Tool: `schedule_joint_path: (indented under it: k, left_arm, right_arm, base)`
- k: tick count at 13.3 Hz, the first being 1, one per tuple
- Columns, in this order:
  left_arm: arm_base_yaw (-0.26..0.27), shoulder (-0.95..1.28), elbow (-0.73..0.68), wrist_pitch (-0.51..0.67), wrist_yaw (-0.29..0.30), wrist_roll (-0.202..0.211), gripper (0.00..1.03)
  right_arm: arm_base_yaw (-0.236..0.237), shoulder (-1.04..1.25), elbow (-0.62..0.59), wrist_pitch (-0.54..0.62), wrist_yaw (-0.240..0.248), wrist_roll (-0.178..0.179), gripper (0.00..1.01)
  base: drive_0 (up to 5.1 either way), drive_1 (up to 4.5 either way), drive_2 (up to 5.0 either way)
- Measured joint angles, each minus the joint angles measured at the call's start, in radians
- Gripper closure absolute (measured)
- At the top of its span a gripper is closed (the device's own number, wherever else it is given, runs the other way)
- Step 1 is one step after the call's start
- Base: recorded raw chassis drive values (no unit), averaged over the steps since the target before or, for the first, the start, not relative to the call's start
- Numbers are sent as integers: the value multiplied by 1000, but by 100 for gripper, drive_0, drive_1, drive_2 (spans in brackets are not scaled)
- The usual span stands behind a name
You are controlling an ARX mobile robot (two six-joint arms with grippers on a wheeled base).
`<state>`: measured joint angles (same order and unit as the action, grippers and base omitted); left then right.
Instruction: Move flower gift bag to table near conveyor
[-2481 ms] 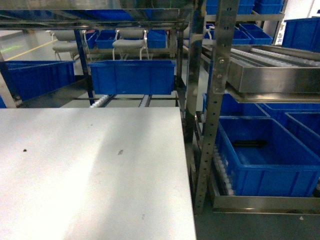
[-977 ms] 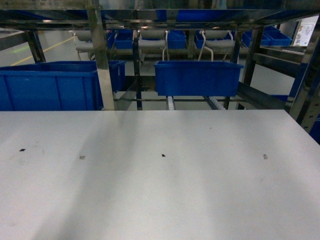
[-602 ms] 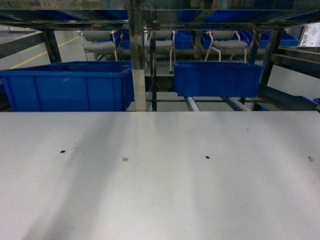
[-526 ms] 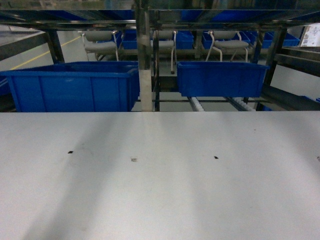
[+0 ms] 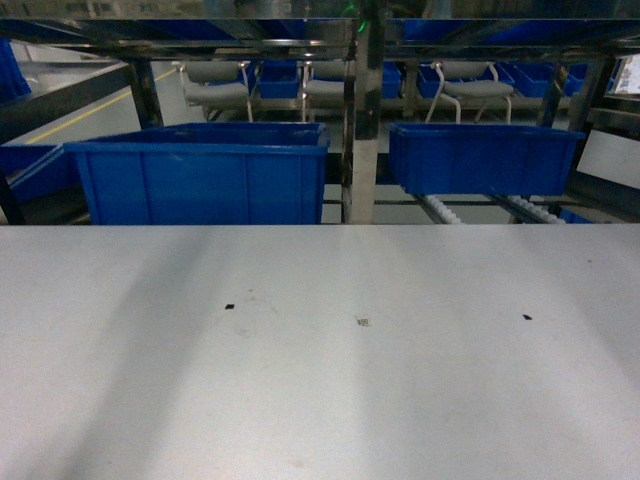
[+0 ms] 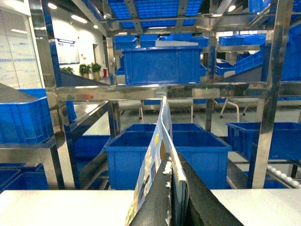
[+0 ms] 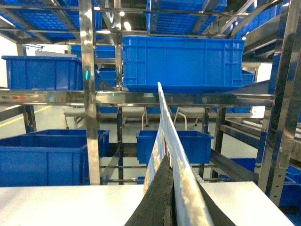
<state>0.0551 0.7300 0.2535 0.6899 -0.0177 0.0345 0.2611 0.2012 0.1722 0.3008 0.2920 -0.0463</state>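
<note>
White table point(image 5: 320, 400), bare but for dark specks. Behind it: conveyor rollers point(image 5: 440, 210), blue bins point(image 5: 200, 180), steel upright point(image 5: 360, 120), grey chairs point(image 5: 470, 90). Flower gift bag point(image 6: 160, 155) not in view; left gripper point(image 6: 173, 197) and right gripper point(image 7: 169, 197) both closed.
</note>
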Motion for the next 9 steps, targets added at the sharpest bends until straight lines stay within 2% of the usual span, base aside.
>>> schedule_joint_path:
  k: [5, 9]
  left_arm:
    - [-2, -3, 0, -2, 3, 0, 101]
    - [-2, -5, 0, 3, 3, 0, 101]
  right_arm:
    - [0, 0, 0, 4, 4, 0, 99]
    - [0, 0, 0, 6, 4, 0, 99]
  base:
    - [4, 437, -429]
    - [-5, 47, -56]
